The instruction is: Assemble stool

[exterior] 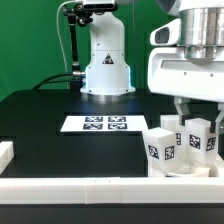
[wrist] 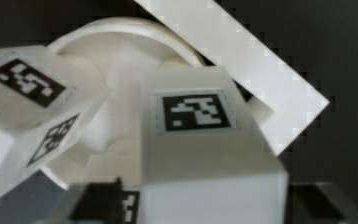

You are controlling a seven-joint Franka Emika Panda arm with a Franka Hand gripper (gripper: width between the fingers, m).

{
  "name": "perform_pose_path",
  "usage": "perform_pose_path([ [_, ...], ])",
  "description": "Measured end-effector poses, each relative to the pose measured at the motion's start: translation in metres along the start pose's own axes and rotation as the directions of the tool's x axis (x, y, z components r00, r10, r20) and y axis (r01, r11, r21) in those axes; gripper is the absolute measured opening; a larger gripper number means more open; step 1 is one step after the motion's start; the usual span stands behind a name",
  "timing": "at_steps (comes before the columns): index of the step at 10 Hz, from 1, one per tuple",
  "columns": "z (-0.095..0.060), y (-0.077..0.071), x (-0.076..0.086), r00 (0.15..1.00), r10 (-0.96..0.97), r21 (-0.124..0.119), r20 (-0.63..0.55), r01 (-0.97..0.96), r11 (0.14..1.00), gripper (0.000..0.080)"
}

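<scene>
Gripper [exterior: 187, 112] hangs low over the stool parts at the exterior view's right, fingers coming down among the upright legs; the jaws are partly open around a leg, not clamped on it; can't tell from either view whether it's letting go or about to grip. Stool kit sits near the front edge of the desk [exterior: 40, 125], just inside the white border rail [exterior: 100, 187]: several blocky legs [exterior: 160, 148] w/ black-and-white tags standing close together, touching or nearly so. Wrist view shows a tagged leg [wrist: 197, 130] right up against the cam, round seat [wrist: 123, 50] behind it, another tagged leg at the side, and a white rail [wrist: 247, 60] crossing diagonally over black. Desk surface is matte black, w/ the marker board [exterior: 97, 124] lying flat mid-desk, well apart from the legs. Behind it the robot base [exterior: 105, 60] stands white w/ a black cable looping up beside it. Room backdrop is green, curtain-like.
</scene>
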State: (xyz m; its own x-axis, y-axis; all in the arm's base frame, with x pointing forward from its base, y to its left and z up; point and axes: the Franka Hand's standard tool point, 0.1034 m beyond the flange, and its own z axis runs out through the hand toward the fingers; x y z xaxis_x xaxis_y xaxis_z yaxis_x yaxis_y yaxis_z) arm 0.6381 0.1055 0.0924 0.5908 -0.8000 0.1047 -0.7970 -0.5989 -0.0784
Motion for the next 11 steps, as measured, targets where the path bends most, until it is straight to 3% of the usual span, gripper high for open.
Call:
perform_pose_path([
  [1, -0.003, 0.000, 0.002, 1.000, -0.026, 0.004, -0.001, 0.026, 1.000, 0.0594],
  [2, -0.009, 0.000, 0.002, 0.999, -0.038, 0.010, -0.001, 0.038, 0.999, 0.0638],
  [4, -0.017, 0.000, 0.002, 0.999, -0.039, 0.019, -0.001, 0.039, 0.999, 0.0647],
  [7, -0.014, 0.001, 0.001, 0.995, -0.102, 0.015, -0.003, 0.102, 0.995, 0.0649],
  [9, -0.011, -0.002, -0.006, 0.944, -0.328, 0.000, -0.015, 0.329, 0.944, 0.0649],
  [11, -0.014, -0.006, -0.007, 0.848, -0.530, 0.004, -0.027, 0.530, 0.848, 0.0649],
])
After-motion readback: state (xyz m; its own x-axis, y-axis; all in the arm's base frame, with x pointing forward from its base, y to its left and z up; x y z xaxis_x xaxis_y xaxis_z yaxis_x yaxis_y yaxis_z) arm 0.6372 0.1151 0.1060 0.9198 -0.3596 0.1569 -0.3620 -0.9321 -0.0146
